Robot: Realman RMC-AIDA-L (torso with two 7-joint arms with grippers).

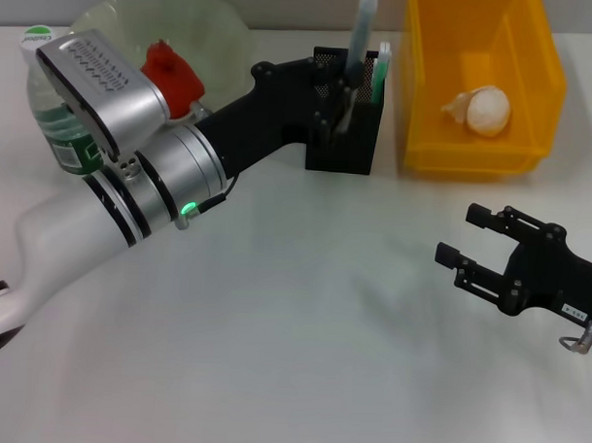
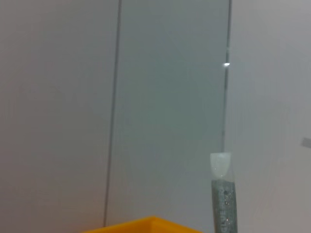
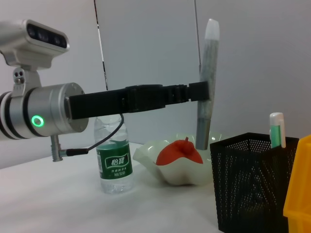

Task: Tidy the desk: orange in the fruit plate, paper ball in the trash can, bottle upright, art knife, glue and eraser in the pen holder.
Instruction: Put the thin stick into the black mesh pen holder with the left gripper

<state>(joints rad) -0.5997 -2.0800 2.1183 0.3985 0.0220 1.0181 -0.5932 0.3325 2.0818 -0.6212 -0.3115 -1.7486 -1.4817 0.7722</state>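
While the left gripper [image 1: 341, 104] reaches across the far side of the white table [image 1: 301, 348], its black fingers are clamped on a long grey glitter-flecked stick with a pale translucent tip, the glue [image 3: 207, 82], held upright with its lower end just above the open top of the pen holder [image 1: 345, 126]. That holder is a black square box of fine metal mesh; a green-and-white capped tube [image 1: 381, 74] already stands in its right corner. In the left wrist view only the glue's speckled shaft and frosted cap show, above a corner of yellow plastic.

To the right of the holder stands the trash can [image 1: 478, 155], a bright yellow, smooth rectangular bin, with the crumpled white paper ball [image 1: 485, 109] lying inside. At the far left, the fruit plate [image 3: 150, 158], pale-green translucent plastic with a wavy rim, holds the lumpy red-orange orange [image 3: 179, 152]. Just left of it the bottle [image 3: 113, 158] stands upright, clear ribbed plastic with a green label printed with white Chinese characters that I cannot read surely.

The right gripper [image 1: 470, 249] hovers low over the near right of the table, its black jaws spread apart and holding nothing.
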